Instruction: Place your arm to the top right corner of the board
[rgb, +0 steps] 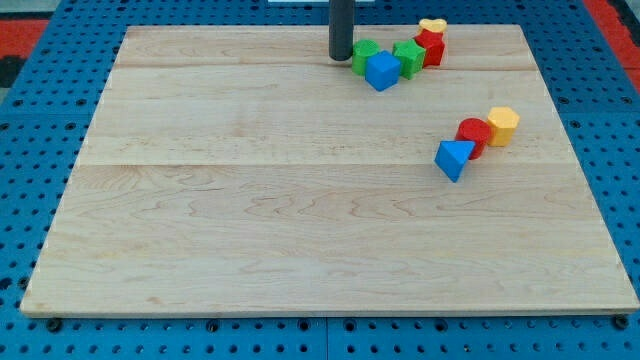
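Note:
My tip (342, 57) rests on the wooden board (250, 200) near the top edge, a little right of centre. Just to its right lies a row of blocks: a green block (364, 53), a blue cube (382, 71), a green star-like block (408, 57), a red block (431, 47) and a yellow heart (433, 25). The tip stands close beside the first green block; I cannot tell whether they touch. Lower on the right sit a blue triangle (453, 158), a red cylinder (473, 134) and a yellow hexagon (503, 124).
The board lies on a blue perforated table (30, 120). The board's top right corner (520, 30) is well to the right of the yellow heart. Red floor shows at the view's top corners.

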